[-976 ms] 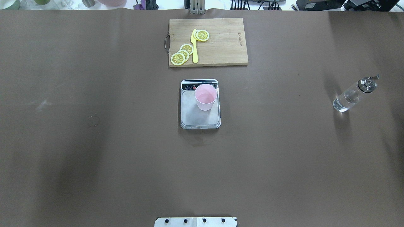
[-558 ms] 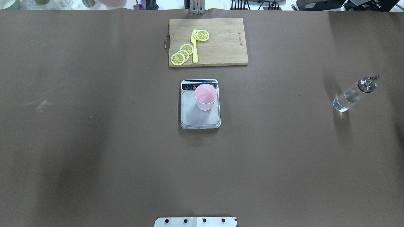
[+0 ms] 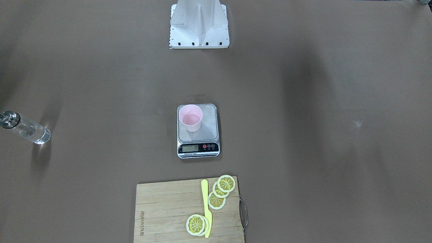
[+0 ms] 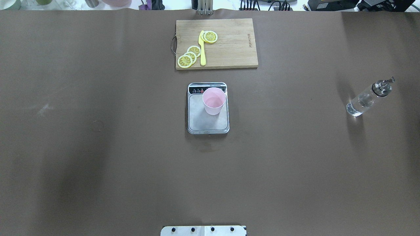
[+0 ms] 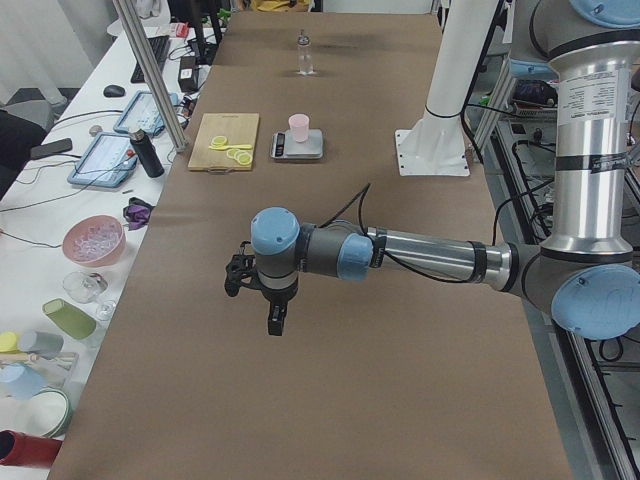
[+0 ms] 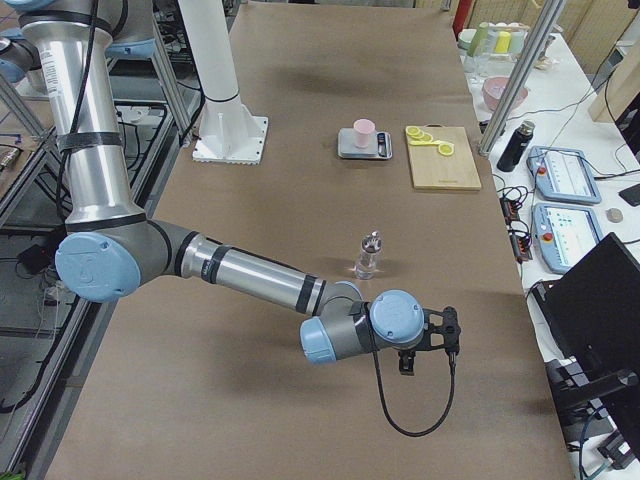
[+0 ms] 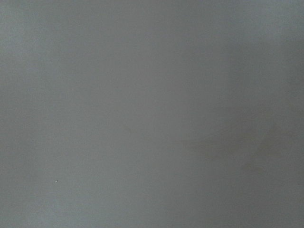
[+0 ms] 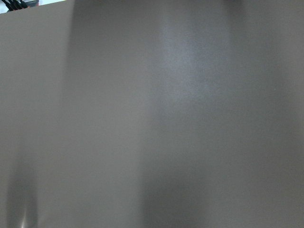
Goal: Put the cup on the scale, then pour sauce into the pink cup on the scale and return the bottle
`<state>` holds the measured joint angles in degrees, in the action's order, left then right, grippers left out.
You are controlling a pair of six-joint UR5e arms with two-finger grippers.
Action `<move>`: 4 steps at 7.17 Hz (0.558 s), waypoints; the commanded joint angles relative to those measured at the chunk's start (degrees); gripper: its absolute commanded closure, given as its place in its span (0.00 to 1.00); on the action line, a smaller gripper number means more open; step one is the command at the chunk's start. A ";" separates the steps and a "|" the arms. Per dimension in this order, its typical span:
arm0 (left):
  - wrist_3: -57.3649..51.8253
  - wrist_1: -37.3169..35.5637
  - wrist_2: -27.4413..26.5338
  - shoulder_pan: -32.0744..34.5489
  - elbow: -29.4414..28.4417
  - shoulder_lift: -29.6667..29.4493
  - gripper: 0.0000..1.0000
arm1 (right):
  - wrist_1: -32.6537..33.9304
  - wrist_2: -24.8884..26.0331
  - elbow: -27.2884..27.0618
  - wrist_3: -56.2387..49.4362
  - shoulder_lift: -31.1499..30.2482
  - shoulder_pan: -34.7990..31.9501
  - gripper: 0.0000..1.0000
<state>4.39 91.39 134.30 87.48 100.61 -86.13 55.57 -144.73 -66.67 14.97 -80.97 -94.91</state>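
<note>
While both arms hang over opposite ends of the brown table, well apart from the work, the side cameras do not let you tell how far the left gripper or the right gripper is parted. On your side lies the bamboo cutting board, with a brand mark along one short edge that is too small to read. The scale sits mid-table with its display strip towards you, its digits and fine print illegible. The bottle stands upright far out on the robot's right, clear sauce showing through the glass. The cup stands upright on the scale's platform, near the display end. A yellow knife and lemon slices rest on the board.
</note>
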 commanded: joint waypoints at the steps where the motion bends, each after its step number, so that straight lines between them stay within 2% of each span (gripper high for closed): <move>1: 0.00 -0.07 0.00 -0.02 0.03 0.00 0.02 | 1.65 1.55 -1.87 -0.12 -1.36 -1.24 0.00; 2: -0.09 0.02 0.00 -0.02 -0.14 0.00 0.02 | 1.65 3.38 -5.28 -0.21 -4.86 -1.24 0.00; 3: -0.18 0.02 0.00 -0.02 -0.06 0.00 0.02 | 2.52 4.88 -12.54 -0.12 -10.90 -1.16 0.00; 4: -0.18 -0.07 0.00 0.06 -0.06 0.00 0.02 | 8.53 6.63 -22.53 -0.12 -16.53 -0.98 0.00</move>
<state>4.26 91.38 134.30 87.46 100.54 -86.14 59.32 -140.10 -79.00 14.83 -90.95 -95.99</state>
